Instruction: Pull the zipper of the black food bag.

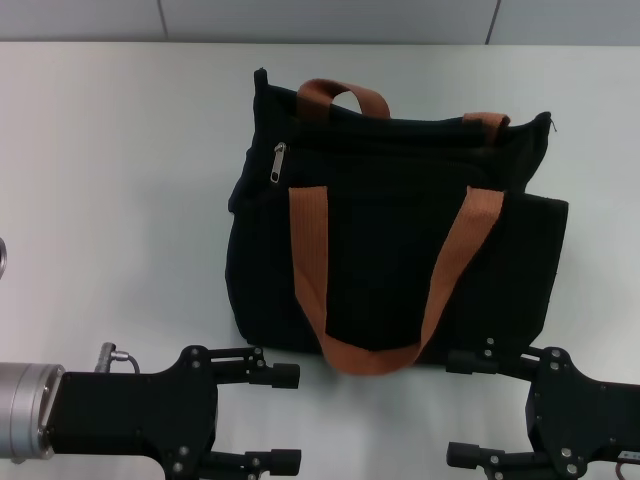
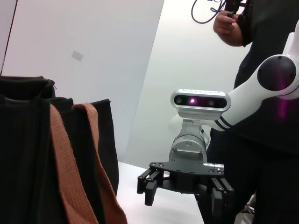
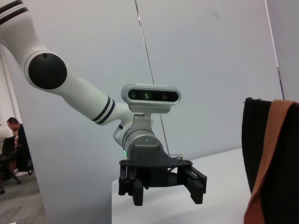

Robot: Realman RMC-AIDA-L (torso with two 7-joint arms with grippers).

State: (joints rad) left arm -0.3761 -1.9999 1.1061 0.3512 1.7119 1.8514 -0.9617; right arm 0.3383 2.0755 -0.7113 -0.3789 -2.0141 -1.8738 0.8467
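Note:
The black food bag stands upright on the white table, its two orange-brown handles spread over the front. The silver zipper pull sits at the bag's upper left corner, hanging along the seam. My left gripper is open near the table's front edge, just below the bag's lower left corner and clear of it. My right gripper is open below the lower right corner. The left wrist view shows the bag's side and the right gripper. The right wrist view shows the left gripper and the bag's edge.
White table stretches to the bag's left and behind it up to a grey wall. A person in black stands close behind the right arm. Another person sits far off.

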